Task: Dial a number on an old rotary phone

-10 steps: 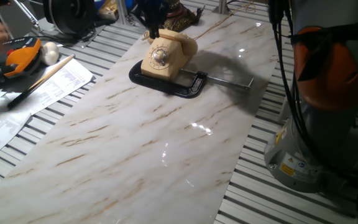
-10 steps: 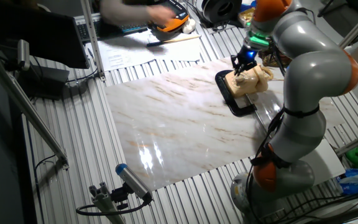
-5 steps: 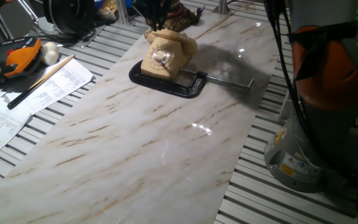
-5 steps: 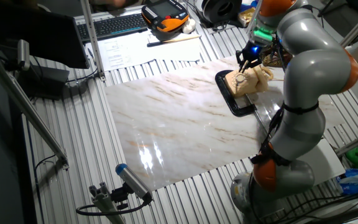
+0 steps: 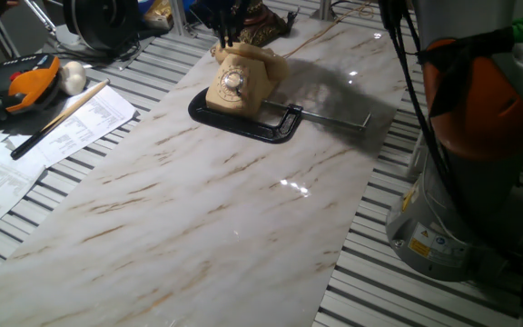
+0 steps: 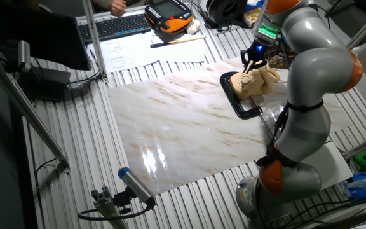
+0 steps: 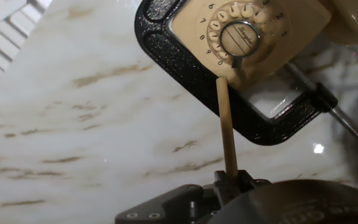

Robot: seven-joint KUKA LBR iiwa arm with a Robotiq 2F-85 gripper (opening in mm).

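Observation:
The cream-beige rotary phone (image 5: 240, 80) sits at the far end of the marble board, held in a black C-clamp (image 5: 252, 121). It also shows in the other fixed view (image 6: 254, 81). In the hand view its silvery dial (image 7: 240, 32) is at the top, with the clamp (image 7: 194, 71) under it. My gripper (image 7: 230, 182) is shut on a thin wooden stick (image 7: 226, 130). The stick points at the phone's front edge just below the dial. My gripper hovers above the phone (image 5: 226, 20) (image 6: 255, 56). I cannot tell whether the stick's tip touches the phone.
The clamp's silver screw bar (image 5: 334, 116) sticks out to the right. Papers (image 5: 71, 123), a loose wooden rod (image 5: 75, 107) and an orange pendant (image 5: 30, 80) lie left of the board. The robot's base (image 5: 466, 182) stands at the right. A keyboard (image 6: 116, 25) lies at the back.
My gripper has shifted a little sideways, still above the phone. A person's hand at the far left has pulled back from the pendant. The phone has not moved.

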